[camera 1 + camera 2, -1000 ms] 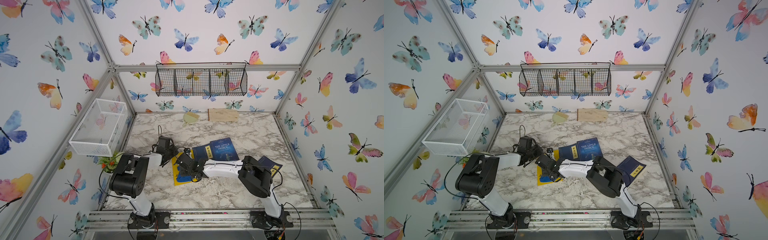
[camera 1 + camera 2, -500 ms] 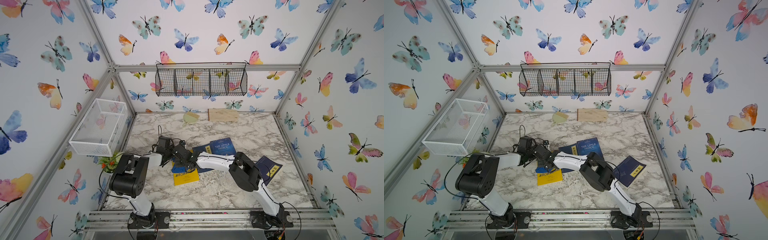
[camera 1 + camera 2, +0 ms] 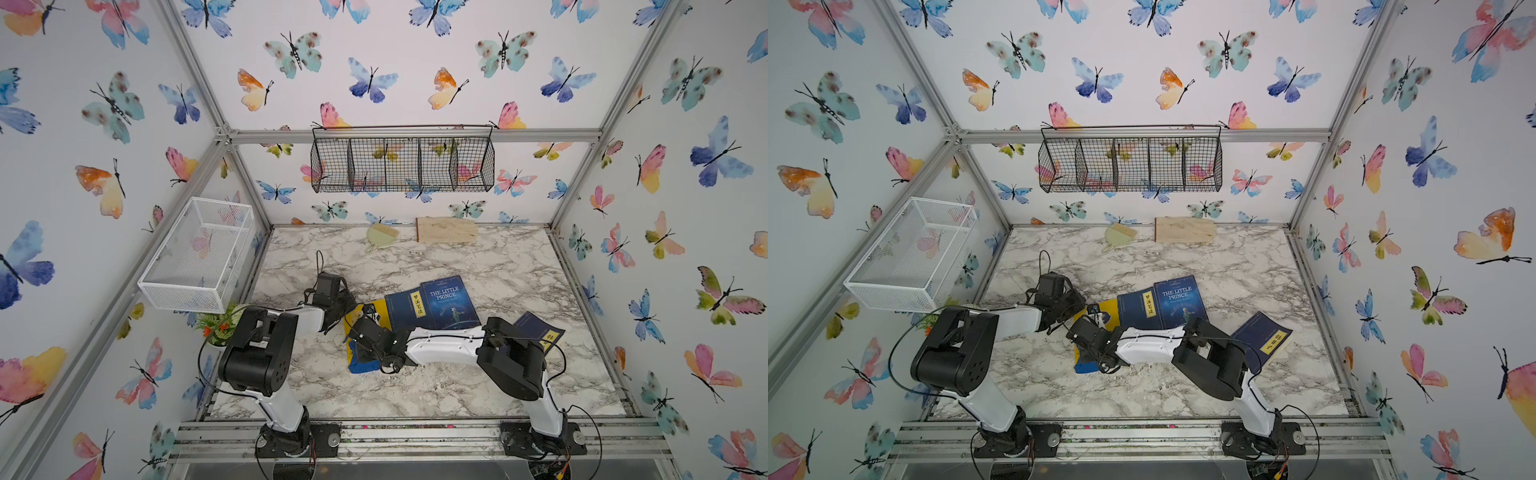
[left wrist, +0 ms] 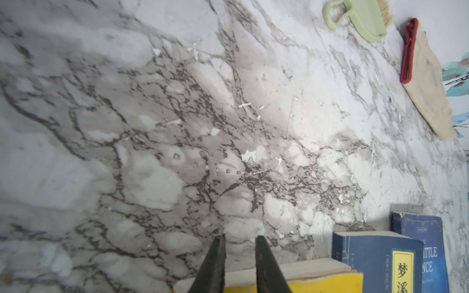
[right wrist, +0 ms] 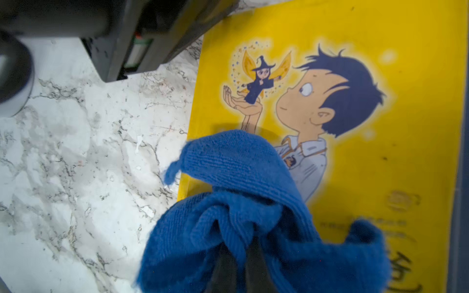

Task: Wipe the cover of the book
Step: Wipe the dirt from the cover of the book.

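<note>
Left wall: white mesh basket (image 3: 195, 253), with a potted plant (image 3: 216, 328) below it at the edge of the marble table (image 3: 457, 382).

My left arm reaches low across the table. The left gripper (image 4: 239, 263) is at the left edge of the yellow book (image 3: 376, 306). Its jaws are a narrow gap apart and I see nothing between them. The tips overlap the book's page edge in the left wrist view; I can't tell if they touch it.

The yellow book lies flat, cover up, left of table centre between the two grippers. It shows in both top views (image 3: 1106, 305). The cover has a cartoon boy and a small fairy (image 5: 380, 126).

The right gripper (image 5: 237, 261) is clamped on a bunched blue cloth (image 5: 241, 177). The cloth sits on the near part of the cover and hangs past the book's left edge over the marble (image 3: 358, 365).

A dark blue book (image 3: 405, 307) with a yellow label is tight against the yellow one's right side. The Little Prince book (image 3: 451, 303) is just beside that.

Back edge, mid-table: green brush (image 3: 380, 237), then a beige rag (image 3: 446, 230) with a red hem. A black wire basket (image 3: 403, 164) hangs on the wall above.

Far right: a third book (image 3: 540, 332), dark blue with a yellow label, is partly hidden by my right arm.
</note>
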Controlling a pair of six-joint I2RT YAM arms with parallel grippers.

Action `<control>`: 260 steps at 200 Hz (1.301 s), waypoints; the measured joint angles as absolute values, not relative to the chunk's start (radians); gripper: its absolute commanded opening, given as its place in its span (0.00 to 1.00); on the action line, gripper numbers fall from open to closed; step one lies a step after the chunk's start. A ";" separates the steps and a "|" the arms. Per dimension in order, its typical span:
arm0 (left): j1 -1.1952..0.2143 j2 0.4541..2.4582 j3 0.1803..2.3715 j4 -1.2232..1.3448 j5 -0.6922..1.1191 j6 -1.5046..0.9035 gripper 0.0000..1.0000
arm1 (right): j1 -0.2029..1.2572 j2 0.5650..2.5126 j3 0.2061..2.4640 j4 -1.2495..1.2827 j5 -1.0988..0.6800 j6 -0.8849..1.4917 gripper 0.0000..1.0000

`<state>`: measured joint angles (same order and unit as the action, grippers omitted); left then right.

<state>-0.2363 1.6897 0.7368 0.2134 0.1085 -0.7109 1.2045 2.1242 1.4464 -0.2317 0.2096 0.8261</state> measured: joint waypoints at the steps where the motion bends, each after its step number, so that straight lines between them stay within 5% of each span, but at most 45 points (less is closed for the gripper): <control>1: -0.236 1.690 0.737 0.213 0.109 -0.711 0.24 | 1.203 2.128 1.452 -0.237 0.207 0.825 0.01; 51: -0.236 1.690 0.737 0.213 0.108 -0.711 0.24 | 1.102 2.280 1.695 -0.294 0.149 0.763 0.01; 111: -0.236 1.691 0.737 0.215 0.109 -0.711 0.24 | 1.154 2.131 1.436 -0.181 0.152 0.801 0.01; 192: -0.236 1.694 0.737 0.219 0.109 -0.711 0.24 | 1.165 2.211 1.592 -0.277 0.179 0.789 0.01; 260: -0.236 1.694 0.737 0.219 0.109 -0.711 0.24 | 1.195 2.091 1.362 -0.108 0.120 0.874 0.01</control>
<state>-0.2363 1.6936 0.7368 0.2192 0.1089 -0.7109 1.1954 2.0914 1.3621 -0.1081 0.1204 0.8738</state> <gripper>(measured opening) 0.244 0.074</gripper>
